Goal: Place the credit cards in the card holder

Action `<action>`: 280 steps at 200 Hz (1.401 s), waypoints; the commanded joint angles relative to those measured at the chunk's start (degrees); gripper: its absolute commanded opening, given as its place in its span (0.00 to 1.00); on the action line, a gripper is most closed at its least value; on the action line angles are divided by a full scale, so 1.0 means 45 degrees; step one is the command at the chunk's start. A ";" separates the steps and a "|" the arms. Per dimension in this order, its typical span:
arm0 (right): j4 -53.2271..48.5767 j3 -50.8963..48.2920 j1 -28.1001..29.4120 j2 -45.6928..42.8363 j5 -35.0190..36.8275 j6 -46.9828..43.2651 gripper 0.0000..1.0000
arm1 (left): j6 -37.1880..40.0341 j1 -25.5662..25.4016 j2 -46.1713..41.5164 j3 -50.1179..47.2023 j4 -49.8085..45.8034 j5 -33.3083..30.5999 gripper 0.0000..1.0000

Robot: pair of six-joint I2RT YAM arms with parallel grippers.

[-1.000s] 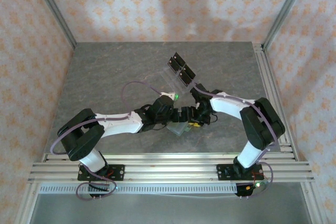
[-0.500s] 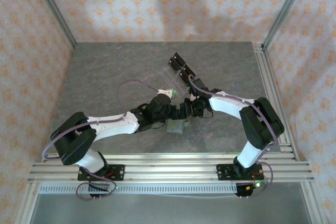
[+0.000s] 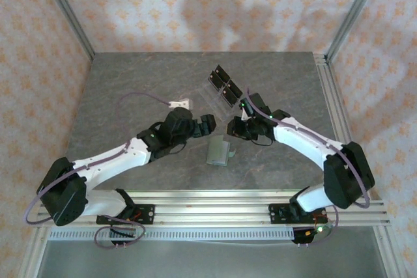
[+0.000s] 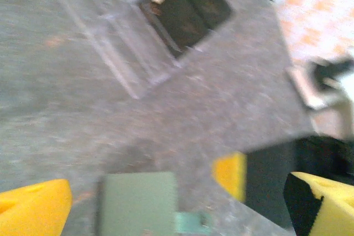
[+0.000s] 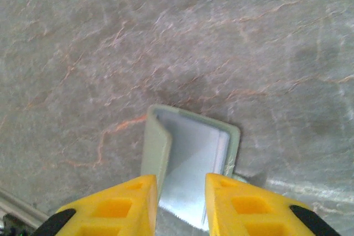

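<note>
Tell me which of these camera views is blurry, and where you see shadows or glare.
Left wrist view: smeared by motion blur, so the clear stand and the card holder look soft-edged. Right wrist view: fairly sharp, with the card holder's pale inside catching light. Top external view: crisp, with soft arm shadows on the back wall.

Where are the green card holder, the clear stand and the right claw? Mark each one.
card holder (image 3: pixel 218 152), top view, middle of its green cover.
clear stand (image 3: pixel 221 83), top view, on its black panels.
right claw (image 5: pixel 181 186), right wrist view, gap between its yellow fingertips.
</note>
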 commanded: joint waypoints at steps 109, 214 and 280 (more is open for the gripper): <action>0.0872 0.0184 0.2844 0.1651 0.0597 0.0962 0.23 | 0.2021 0.1761 0.1182 0.1232 -0.4930 -0.0471 1.00; 0.1961 -0.1511 0.2039 0.2107 0.1246 0.1031 0.18 | 0.3326 0.0916 0.1105 0.0436 -0.4678 0.2122 1.00; 0.2157 -0.1759 0.1921 0.2214 0.1201 0.1063 0.18 | 0.3034 -0.0562 0.2895 0.0613 -0.3742 0.1937 1.00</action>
